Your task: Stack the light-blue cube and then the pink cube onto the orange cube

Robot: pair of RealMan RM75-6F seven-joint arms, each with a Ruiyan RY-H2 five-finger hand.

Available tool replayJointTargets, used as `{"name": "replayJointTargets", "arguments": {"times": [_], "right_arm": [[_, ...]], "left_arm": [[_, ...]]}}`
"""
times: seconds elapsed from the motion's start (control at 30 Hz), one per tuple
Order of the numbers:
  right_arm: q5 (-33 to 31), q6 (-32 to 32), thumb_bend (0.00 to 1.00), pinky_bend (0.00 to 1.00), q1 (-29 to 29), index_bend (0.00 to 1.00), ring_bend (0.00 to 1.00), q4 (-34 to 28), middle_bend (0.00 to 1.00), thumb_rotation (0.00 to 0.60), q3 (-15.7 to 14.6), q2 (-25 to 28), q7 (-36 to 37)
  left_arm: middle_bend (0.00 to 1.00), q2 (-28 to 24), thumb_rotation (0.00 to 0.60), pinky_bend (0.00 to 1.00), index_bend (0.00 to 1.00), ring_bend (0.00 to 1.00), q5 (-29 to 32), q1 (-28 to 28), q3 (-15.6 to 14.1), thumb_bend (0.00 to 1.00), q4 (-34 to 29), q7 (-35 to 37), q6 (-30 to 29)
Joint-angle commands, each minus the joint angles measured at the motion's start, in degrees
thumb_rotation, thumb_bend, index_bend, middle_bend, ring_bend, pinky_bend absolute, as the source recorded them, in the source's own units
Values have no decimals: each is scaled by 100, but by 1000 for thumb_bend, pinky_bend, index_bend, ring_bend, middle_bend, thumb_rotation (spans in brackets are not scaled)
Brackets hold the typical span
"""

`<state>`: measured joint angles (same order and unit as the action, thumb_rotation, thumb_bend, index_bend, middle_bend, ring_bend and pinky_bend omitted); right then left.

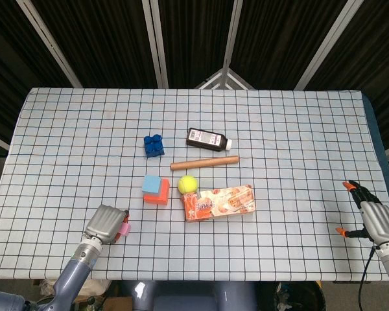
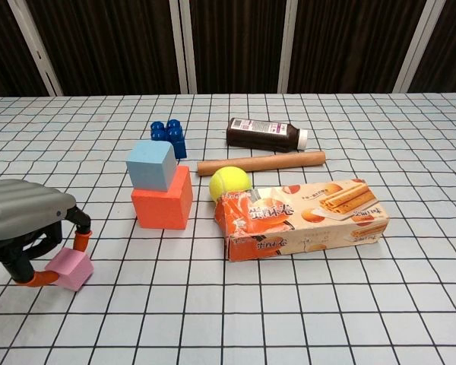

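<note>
One pink cube pinched under left hand fingertips (near table edge).

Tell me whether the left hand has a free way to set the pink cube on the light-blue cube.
Probably yes: the left hand holds the pink cube, and the light-blue cube has a bare top.

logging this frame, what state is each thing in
light-blue cube: stacked on the orange cube
orange cube: on the table, bearing the blue one
pink cube: pinched by the left hand
left hand: holding the pink cube
right hand: fingers apart, holding nothing
bottle: lying down, capped
</note>
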<state>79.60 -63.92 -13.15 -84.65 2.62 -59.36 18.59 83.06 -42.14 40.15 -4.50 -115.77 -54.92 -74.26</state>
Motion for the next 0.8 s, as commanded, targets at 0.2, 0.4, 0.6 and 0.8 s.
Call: {"name": "replayJointTargets", "arguments": {"times": [0.2,0.4,0.6,0.8], "right_arm": [[16,-33,129,157,16,0,60,-3,15,600,-1,12,39],[49,-55,129,156,22,0,60,-1,15,600,-9,16,66],[53,-66,129,157,25,0,60,-8,15,600,-10,20,57],[53,-76,129,156,32,0,60,10,15,600,-8,25,101]], "left_arm": [[820,-595,600,866,459,794,-315,-36,325,422,-913,-59,-647],[822,-1037,600,868,465,796,418,320,1205,420,-1622,-262,-919],[825,-955,600,872,470,799,1767,1035,2074,419,-1574,-616,-897],[825,-512,600,872,469,799,2723,1710,2627,420,-1143,-911,-1174]]}}
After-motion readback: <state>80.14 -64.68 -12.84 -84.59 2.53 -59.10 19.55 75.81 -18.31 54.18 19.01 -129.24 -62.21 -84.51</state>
